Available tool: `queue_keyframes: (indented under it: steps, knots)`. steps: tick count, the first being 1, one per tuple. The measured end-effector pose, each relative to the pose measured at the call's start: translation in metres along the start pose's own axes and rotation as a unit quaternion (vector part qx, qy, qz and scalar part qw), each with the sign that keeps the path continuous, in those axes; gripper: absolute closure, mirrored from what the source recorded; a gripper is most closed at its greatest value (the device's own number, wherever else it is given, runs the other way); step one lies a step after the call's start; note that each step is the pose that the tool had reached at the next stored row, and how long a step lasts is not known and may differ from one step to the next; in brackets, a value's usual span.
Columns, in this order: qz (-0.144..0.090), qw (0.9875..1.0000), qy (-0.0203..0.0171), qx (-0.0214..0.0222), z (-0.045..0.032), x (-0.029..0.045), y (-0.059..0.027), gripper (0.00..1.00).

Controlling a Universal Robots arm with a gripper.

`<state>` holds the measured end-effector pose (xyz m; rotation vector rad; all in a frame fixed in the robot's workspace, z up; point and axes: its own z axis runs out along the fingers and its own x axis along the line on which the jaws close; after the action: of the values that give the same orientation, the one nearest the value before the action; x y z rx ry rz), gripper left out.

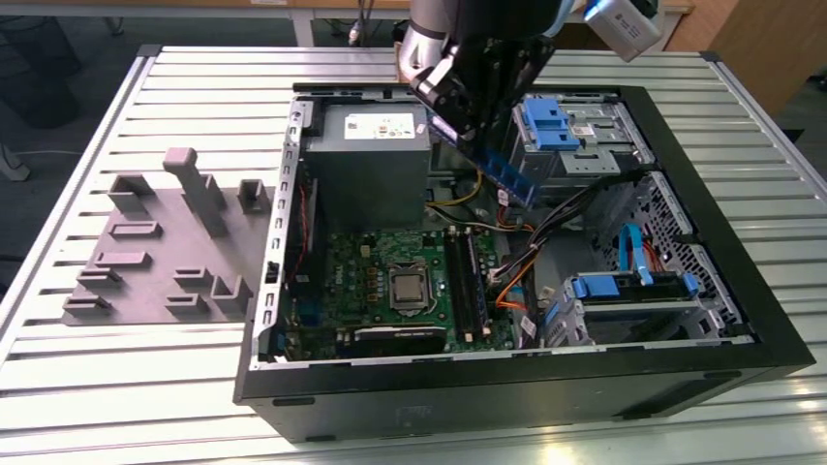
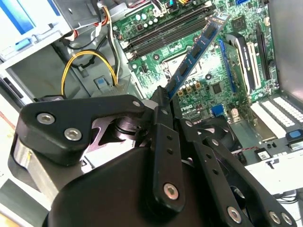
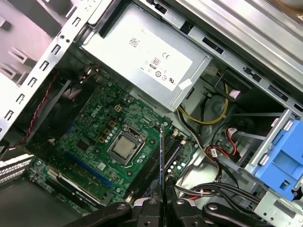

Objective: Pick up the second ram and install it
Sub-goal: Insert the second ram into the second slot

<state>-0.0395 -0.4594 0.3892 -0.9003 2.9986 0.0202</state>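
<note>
My gripper (image 1: 475,145) hangs over the open computer case (image 1: 517,373) and is shut on the second ram (image 1: 506,176), a thin blue stick with black chips. The stick hangs tilted above the power supply's corner and the cables, apart from the board. In the second wrist view the ram (image 2: 194,51) runs out from the black fingers (image 2: 162,109) toward the long black memory slots (image 2: 165,29). The first wrist view has the ram (image 3: 161,161) edge-on, clamped in the gripper (image 3: 161,204), above the slots (image 3: 152,171) beside the processor (image 3: 125,145).
A grey fixture tray (image 1: 168,242) lies on the slatted table at the exterior view's left. Inside the case are the power supply (image 1: 368,155), blue drive cages (image 1: 563,121), loose cables (image 1: 556,242) and the green motherboard (image 1: 375,281).
</note>
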Motion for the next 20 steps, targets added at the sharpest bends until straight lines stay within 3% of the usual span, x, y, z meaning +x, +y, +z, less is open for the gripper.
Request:
queue_keyframes:
  steps: [12,20]
  knots:
    - [0.042,0.9991,0.0008,0.0024,0.0003,-0.0003,-0.0002,0.86]
    - [0.074,0.9972,0.0014,0.0041,0.0004,-0.0005,-0.0003,0.86]
